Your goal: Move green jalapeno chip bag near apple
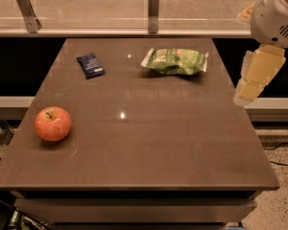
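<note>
Approach step: the claw [245, 96], wide open, hangs right of the tabletop [158, 147] and next must reach the green jalapeno chip bag [176, 61].

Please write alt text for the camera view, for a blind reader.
A green chip bag lies far back on a table, an apple front left, a blue packet back left. The gripper hangs beyond the right edge.

Dark-blue packet [90, 65] on brown table [182, 143], back-left
</note>
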Motion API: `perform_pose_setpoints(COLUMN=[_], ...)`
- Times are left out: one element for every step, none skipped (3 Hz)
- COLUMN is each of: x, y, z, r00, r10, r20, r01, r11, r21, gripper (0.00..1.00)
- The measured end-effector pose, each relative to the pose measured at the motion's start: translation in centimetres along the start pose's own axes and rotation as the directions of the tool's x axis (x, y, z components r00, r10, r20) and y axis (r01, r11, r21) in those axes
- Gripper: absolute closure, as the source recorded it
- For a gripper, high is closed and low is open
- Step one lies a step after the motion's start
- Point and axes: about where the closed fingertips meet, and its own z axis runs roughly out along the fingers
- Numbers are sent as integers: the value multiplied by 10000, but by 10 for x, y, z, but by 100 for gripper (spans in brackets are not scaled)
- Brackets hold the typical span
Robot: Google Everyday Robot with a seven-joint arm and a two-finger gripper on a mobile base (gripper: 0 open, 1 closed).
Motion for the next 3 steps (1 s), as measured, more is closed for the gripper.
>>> perform_pose_setpoints(x=[-1, -2, -3], y=[-18, -41, -64], z=[20, 41, 58], r00=[9994, 9980, 9975], r10=[1, 123, 159], r20=[-333, -614, -695], r01=[0, -105, -129], r11=[10000, 9995, 9990], r21=[40, 301, 430], gripper=[0, 0, 0])
